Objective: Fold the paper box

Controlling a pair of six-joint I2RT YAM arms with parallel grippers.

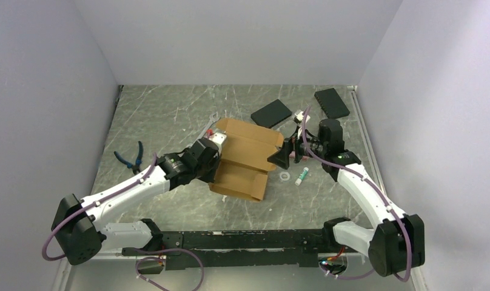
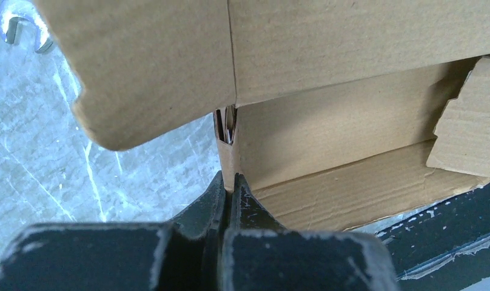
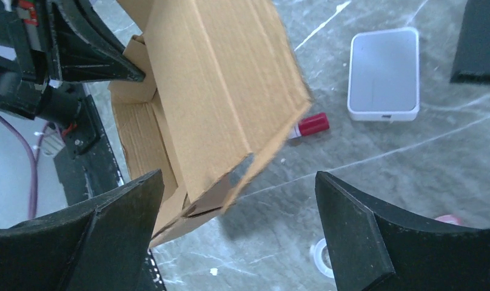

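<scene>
The paper box (image 1: 245, 159) is a brown cardboard mailer, half folded, in the middle of the table. My left gripper (image 1: 215, 148) is shut on the box's left side wall; in the left wrist view the fingers (image 2: 232, 188) pinch a thin upright cardboard edge (image 2: 227, 163). My right gripper (image 1: 282, 159) is open beside the box's right edge. In the right wrist view its wide-apart fingers (image 3: 239, 200) straddle the raised corner of the box (image 3: 224, 91), with no pad touching it.
Two black slabs (image 1: 271, 113) (image 1: 332, 102) lie at the back right. A white case (image 3: 385, 73) and a red-capped tube (image 3: 310, 125) lie behind the box's raised lid; a white ring (image 1: 285, 176) and a green-tipped tube (image 1: 301, 176) lie right of the box. Blue pliers (image 1: 131, 158) lie left. A wrench (image 2: 18, 27) lies nearby.
</scene>
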